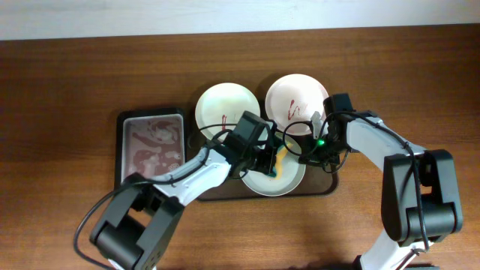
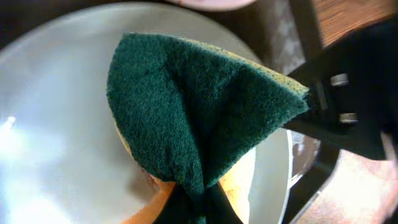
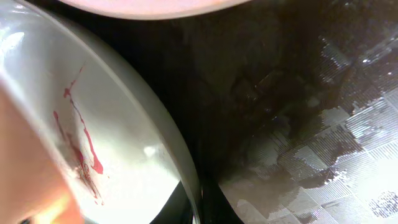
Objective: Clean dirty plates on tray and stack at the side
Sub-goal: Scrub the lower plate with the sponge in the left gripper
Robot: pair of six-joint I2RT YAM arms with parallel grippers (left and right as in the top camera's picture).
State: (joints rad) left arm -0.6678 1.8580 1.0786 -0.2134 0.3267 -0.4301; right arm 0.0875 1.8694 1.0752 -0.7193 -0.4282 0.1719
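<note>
Three plates lie on the dark brown tray. A white plate and another white plate at the back both carry red streaks. The pale mint-green plate lies at the front. My left gripper is shut on a green and yellow sponge and presses it onto the mint-green plate. My right gripper is shut on that plate's right rim. Red streaks show inside the plate in the right wrist view.
A smaller grey metal tray with reddish smears stands to the left of the brown tray. The brown tray's floor looks wet and patterned. Wooden table surrounds both trays.
</note>
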